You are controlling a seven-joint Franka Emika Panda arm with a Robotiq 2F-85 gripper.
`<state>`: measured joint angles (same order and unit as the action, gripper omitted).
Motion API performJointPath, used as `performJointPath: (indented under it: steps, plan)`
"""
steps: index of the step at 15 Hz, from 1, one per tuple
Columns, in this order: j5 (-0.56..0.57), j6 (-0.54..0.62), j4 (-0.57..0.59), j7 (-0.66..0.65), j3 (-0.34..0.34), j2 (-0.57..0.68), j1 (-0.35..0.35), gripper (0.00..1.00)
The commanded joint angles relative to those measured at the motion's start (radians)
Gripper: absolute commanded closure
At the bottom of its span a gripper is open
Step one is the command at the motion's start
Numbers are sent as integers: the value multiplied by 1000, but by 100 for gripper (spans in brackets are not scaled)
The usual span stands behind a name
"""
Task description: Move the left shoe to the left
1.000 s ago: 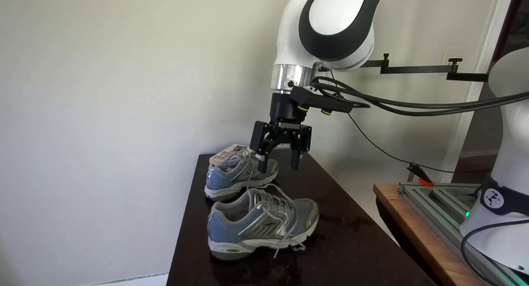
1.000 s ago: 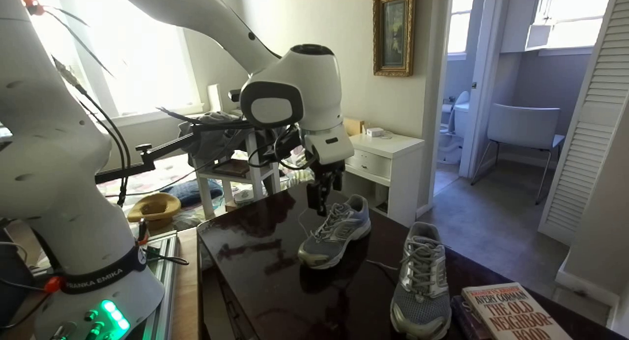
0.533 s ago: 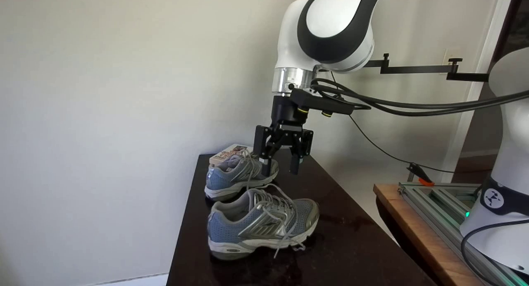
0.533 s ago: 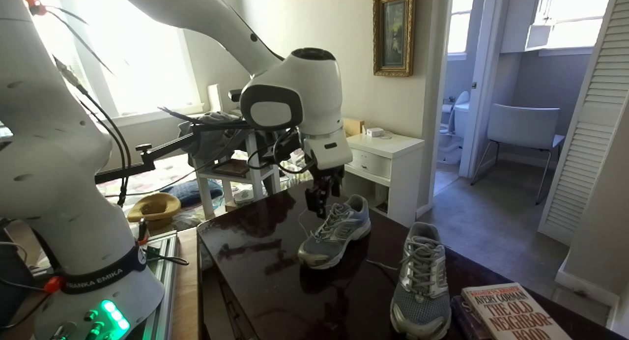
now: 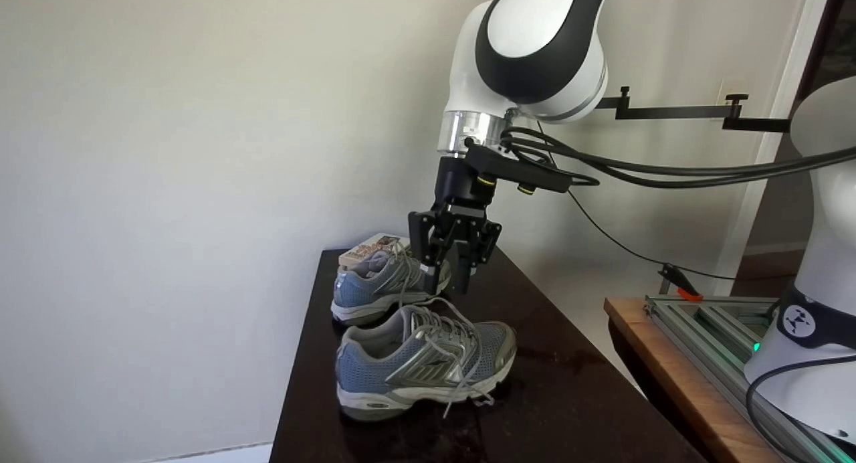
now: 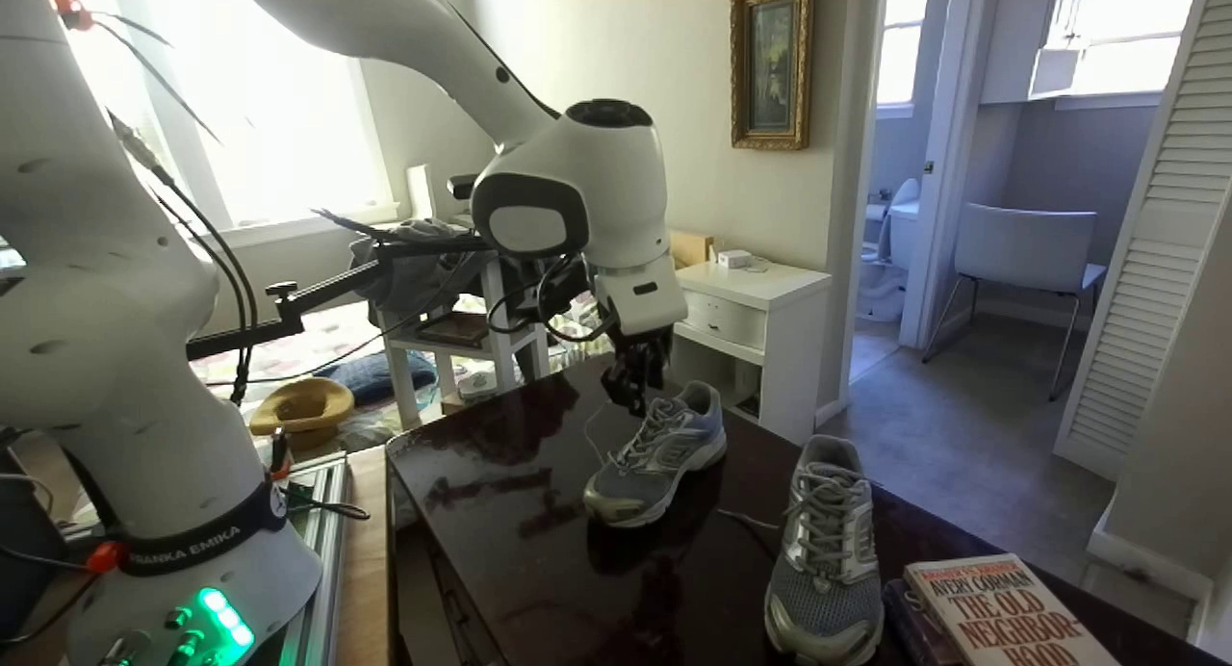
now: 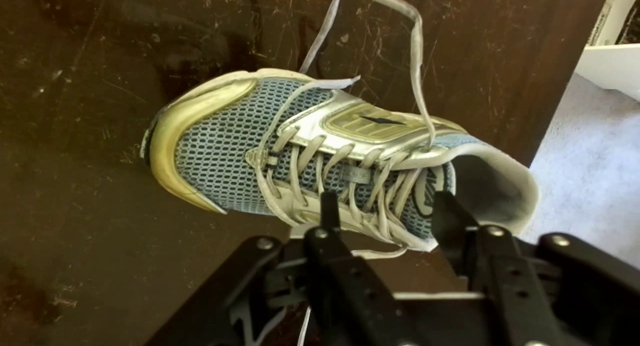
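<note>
Grey-blue mesh L shoe [image 7: 345, 141] pts toe-left in wrist view, long axis approx. horiz., jaws apart.

Since a second ago I have lowered my pincer [image 5: 447, 288], tilted it slightly and drawn its fingers [image 7: 330, 213] closer together.

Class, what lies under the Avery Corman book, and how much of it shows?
What looks like a dark purple book: one edge sticks out beside a shoe. The Avery Corman book covers the rest.
</note>
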<state>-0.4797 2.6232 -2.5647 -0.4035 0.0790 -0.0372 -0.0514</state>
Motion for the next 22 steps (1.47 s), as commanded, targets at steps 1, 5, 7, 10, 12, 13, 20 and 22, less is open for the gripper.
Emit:
performJointPath:
  steps: [1,5,7,10,12,13,20,22]
  plan:
    - [-25,53,-3,6,-23,35,12,36]
    - [-39,115,5,3,-34,82,13,47]
    - [-47,136,9,4,-37,99,13,66]
    - [-60,158,13,8,-44,114,13,73]
    - [-70,171,16,11,-49,120,14,72]
    - [-76,180,17,15,-53,121,15,69]
    - [-112,188,34,24,-71,143,16,65]
    - [-110,189,36,22,-72,148,14,70]
